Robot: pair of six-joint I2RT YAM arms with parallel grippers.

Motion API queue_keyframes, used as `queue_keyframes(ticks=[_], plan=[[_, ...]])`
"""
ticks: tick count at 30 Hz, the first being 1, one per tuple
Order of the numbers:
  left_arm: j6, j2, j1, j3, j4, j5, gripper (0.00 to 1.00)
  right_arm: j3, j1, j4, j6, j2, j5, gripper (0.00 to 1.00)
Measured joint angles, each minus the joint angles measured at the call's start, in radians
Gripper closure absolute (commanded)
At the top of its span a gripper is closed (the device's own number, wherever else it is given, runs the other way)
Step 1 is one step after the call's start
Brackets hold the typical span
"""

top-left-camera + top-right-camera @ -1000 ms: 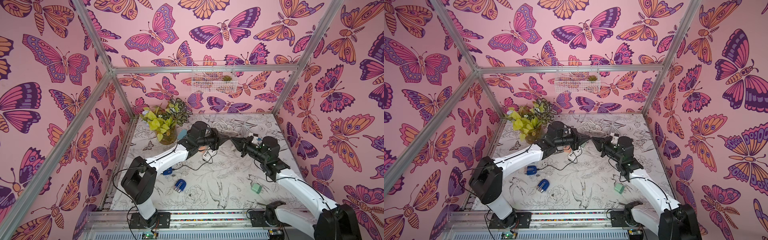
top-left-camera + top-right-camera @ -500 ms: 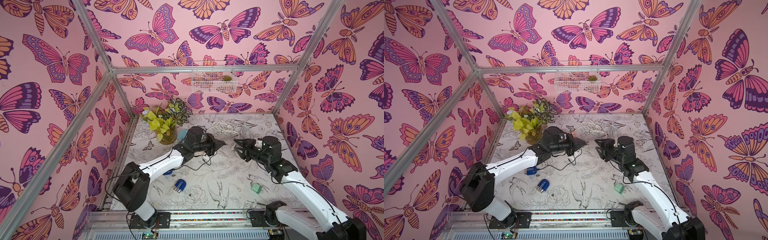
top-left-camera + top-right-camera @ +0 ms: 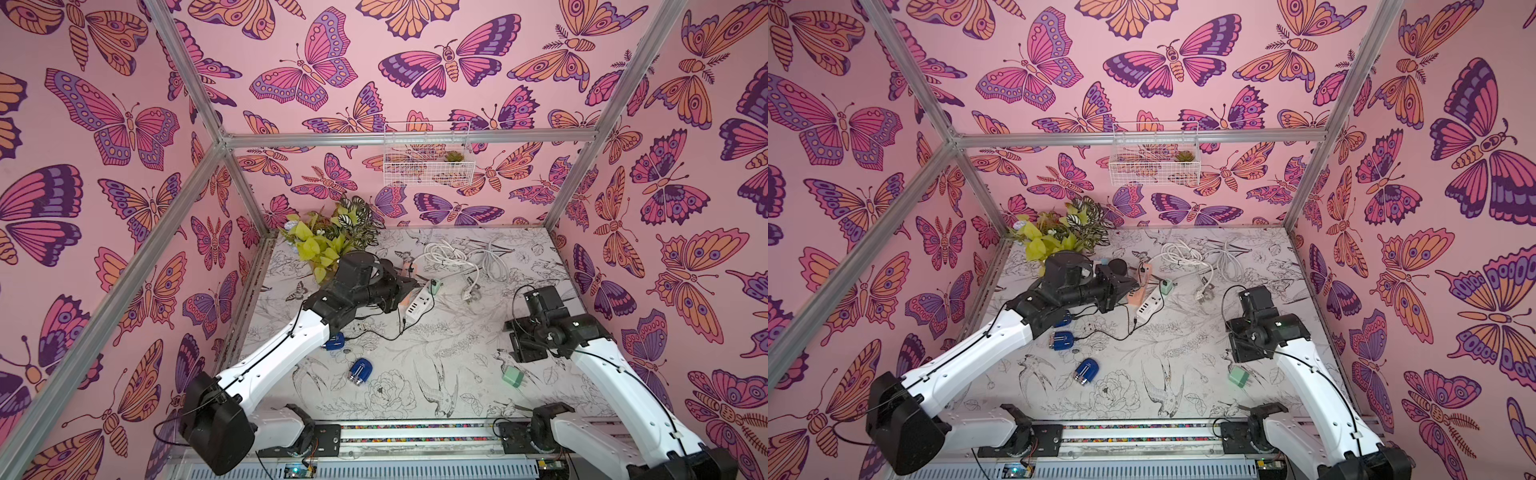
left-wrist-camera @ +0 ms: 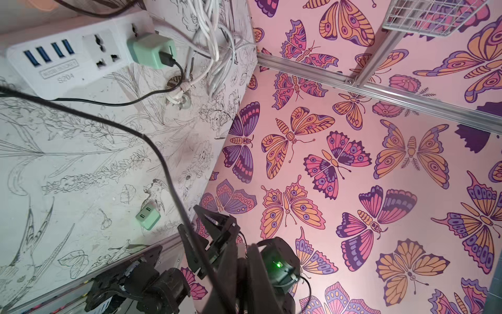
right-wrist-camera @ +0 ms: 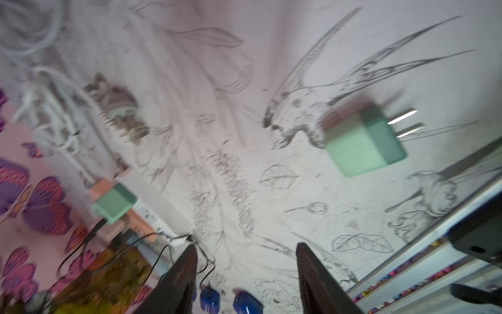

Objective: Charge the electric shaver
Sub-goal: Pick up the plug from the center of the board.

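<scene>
On the bench (image 3: 1204, 332) by the left arm (image 3: 976, 353) the blue shaver (image 3: 1064, 340) is lying, probably light and slick: grip its flat sides. Left claw (image 3: 1128, 287) is sitting shut, right claw (image 5: 245, 244) gaping empty

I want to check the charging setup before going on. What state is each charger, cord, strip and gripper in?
Power strip: one charger plugged in, USB ports empty.
Plugged green charger: seated in the strip, black cable in it.
Loose green charger: lying on the table, prongs bare.
White cord: coiled, plug lying free.
Left gripper: shut; whether it holds anything is unclear.
Right gripper: open, empty.
</scene>
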Motion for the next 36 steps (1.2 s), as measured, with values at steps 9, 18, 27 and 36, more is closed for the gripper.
queue_keyframes(ticks=[9, 18, 27, 36], plan=[[0.025, 0.000, 0.005, -0.001, -0.061, 0.003, 1.00, -0.188, -0.018, 0.041, 0.151, 0.013, -0.042, 0.28], [0.031, 0.001, 0.016, -0.002, -0.065, 0.032, 1.00, -0.272, -0.093, 0.113, 0.217, -0.002, -0.017, 0.22], [0.043, 0.004, 0.016, -0.002, -0.064, 0.057, 1.00, -0.280, -0.166, 0.235, 0.217, 0.100, -0.011, 0.24], [0.046, 0.004, 0.016, -0.002, -0.064, 0.060, 1.00, -0.220, -0.186, 0.224, 0.149, 0.219, 0.000, 0.25]])
